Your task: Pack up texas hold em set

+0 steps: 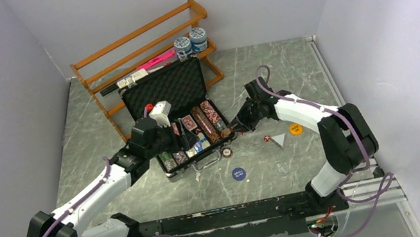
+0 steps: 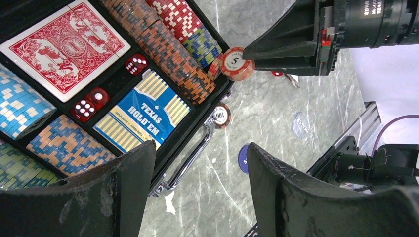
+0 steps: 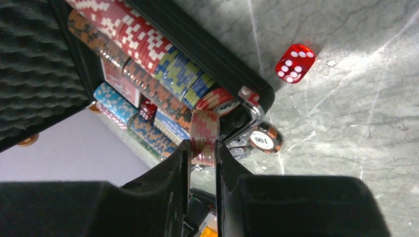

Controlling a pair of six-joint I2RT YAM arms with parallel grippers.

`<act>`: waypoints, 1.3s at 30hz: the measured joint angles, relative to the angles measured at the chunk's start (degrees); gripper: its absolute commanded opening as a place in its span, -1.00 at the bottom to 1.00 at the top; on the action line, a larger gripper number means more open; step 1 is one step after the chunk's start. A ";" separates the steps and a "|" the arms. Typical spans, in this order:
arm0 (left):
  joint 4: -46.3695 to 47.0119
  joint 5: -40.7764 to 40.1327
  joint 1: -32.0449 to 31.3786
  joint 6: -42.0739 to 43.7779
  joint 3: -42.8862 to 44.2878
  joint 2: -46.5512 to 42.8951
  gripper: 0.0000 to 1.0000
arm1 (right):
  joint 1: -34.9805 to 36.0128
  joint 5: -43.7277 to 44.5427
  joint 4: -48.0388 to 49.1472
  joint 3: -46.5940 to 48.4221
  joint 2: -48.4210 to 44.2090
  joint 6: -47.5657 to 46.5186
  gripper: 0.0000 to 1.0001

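The black briefcase (image 1: 171,87) lies open, its foam lid up, with chip rows, a red deck (image 2: 64,47), a blue Texas Hold'em deck (image 2: 143,116) and red dice (image 2: 136,64) in the tray. My right gripper (image 3: 202,145) is shut on a small stack of red chips (image 3: 203,128) at the case's front right corner (image 1: 236,125). My left gripper (image 2: 200,187) is open and empty above the card decks, in the middle of the case's tray. On the table lie a 100 chip (image 1: 227,151), a red die (image 1: 267,138), a blue disc (image 1: 238,173), an orange disc (image 1: 295,129) and a clear disc (image 1: 281,168).
The orange wooden rack (image 1: 136,47) stands behind the case with two blue-and-white jars (image 1: 191,42) on it. A small white triangle (image 1: 279,139) lies by the die. Walls close the table on the left, back and right.
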 measured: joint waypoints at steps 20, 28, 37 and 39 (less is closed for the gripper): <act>0.00 -0.61 0.00 0.20 0.00 0.07 0.47 | 0.22 -2.93 -11.19 8.07 7.65 5.38 -0.87; -0.02 -1.44 0.00 0.24 0.00 0.07 0.48 | 0.33 -2.84 -21.94 16.52 14.08 8.70 -1.00; -0.04 -2.56 0.00 1.01 0.00 -0.11 0.49 | -0.04 -0.50 -30.73 22.38 18.08 10.95 -1.00; -0.02 -2.75 0.00 1.11 0.00 -0.11 0.49 | -0.31 0.07 -31.04 22.38 18.08 11.47 -1.00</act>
